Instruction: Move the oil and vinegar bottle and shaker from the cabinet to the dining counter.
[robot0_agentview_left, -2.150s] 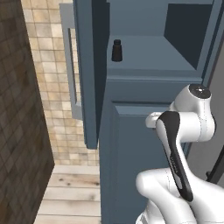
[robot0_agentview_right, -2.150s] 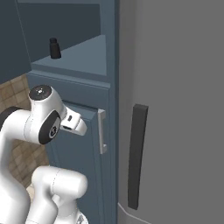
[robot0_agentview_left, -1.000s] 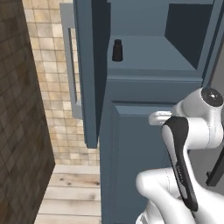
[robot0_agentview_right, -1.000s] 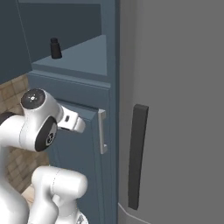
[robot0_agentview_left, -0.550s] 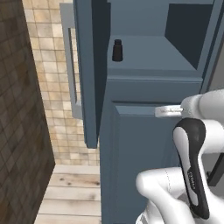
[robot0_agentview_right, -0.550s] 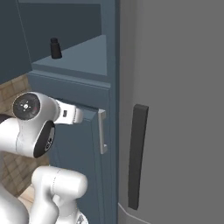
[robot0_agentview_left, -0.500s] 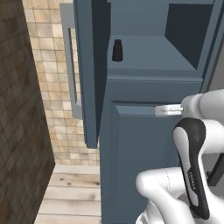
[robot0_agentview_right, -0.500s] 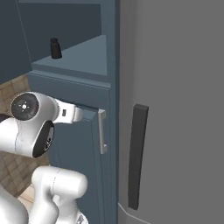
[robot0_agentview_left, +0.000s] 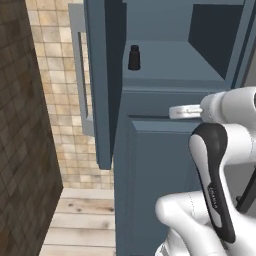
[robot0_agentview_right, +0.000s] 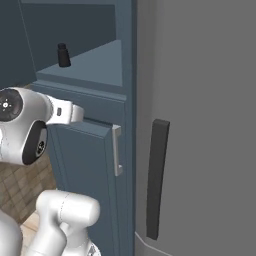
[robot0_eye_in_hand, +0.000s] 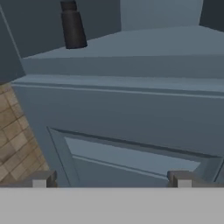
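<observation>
The shaker (robot0_agentview_left: 134, 57), small and near-black, stands upright at the left of the open shelf in the slate-blue cabinet (robot0_agentview_left: 160, 170). It also shows in the right base view as the shaker (robot0_agentview_right: 63, 55) and at the top left of the hand view as the shaker (robot0_eye_in_hand: 72, 26). My gripper (robot0_eye_in_hand: 111, 180) is open with nothing between its fingertips (robot0_eye_in_hand: 41, 179). It faces the cabinet's front below the shelf edge, lower than the shaker and apart from it. The oil and vinegar bottle and the dining counter are out of view.
The cabinet's upper door (robot0_agentview_left: 102, 75) stands open to the left, its grey bar handle (robot0_agentview_left: 80, 65) facing the tiled wall. The lower door (robot0_agentview_right: 85, 165) is shut. A grey fridge with a dark handle (robot0_agentview_right: 157, 175) stands to the right. A dark brick wall (robot0_agentview_left: 25, 125) closes the left side.
My arm has swung: its wrist has moved right in the left base view and left in the right base view. The shaker has stayed put and the gripper has stayed open.
</observation>
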